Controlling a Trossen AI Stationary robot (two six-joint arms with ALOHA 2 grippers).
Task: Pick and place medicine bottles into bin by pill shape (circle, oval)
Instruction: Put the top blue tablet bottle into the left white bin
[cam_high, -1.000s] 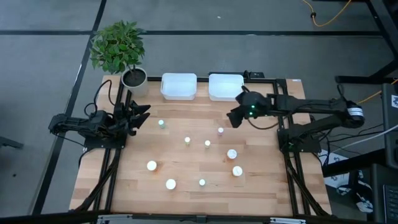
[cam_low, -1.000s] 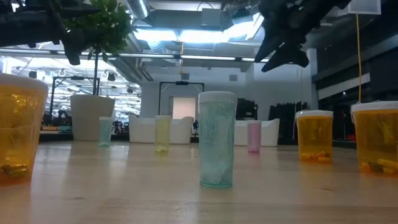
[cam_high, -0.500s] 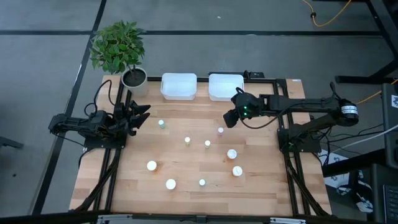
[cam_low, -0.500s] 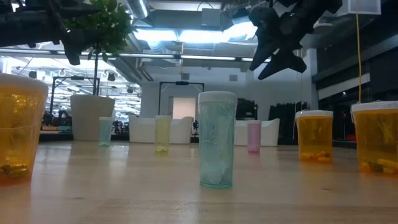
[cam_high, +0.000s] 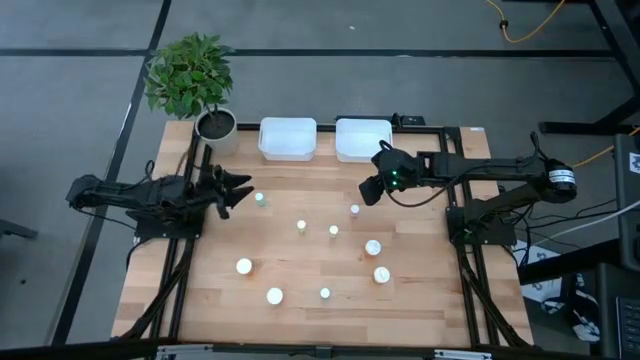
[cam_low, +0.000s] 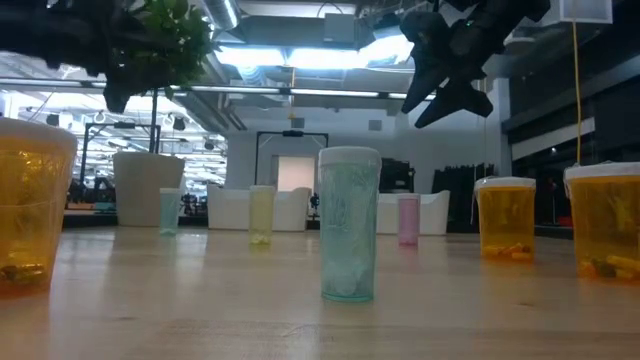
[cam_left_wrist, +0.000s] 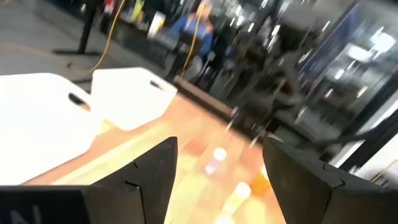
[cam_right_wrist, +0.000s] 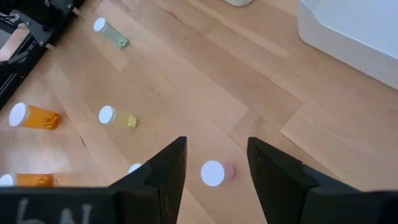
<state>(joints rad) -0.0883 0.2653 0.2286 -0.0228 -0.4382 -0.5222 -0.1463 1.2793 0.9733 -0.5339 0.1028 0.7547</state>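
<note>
Nothing sorted yet: both white bins (cam_high: 288, 138) look empty, all nine medicine bottles (cam_high: 301, 227) standing on the table. The right gripper (cam_high: 369, 190), fingers spread, hovers above the pink bottle (cam_right_wrist: 213, 173); the left gripper (cam_high: 243, 188), spread, nears the green bottle (cam_high: 260, 199).

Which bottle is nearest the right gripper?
The small pink bottle, standing just below the right gripper in the overhead view; it sits between the gripper's fingers in the wrist view. The others stand farther off.
</note>
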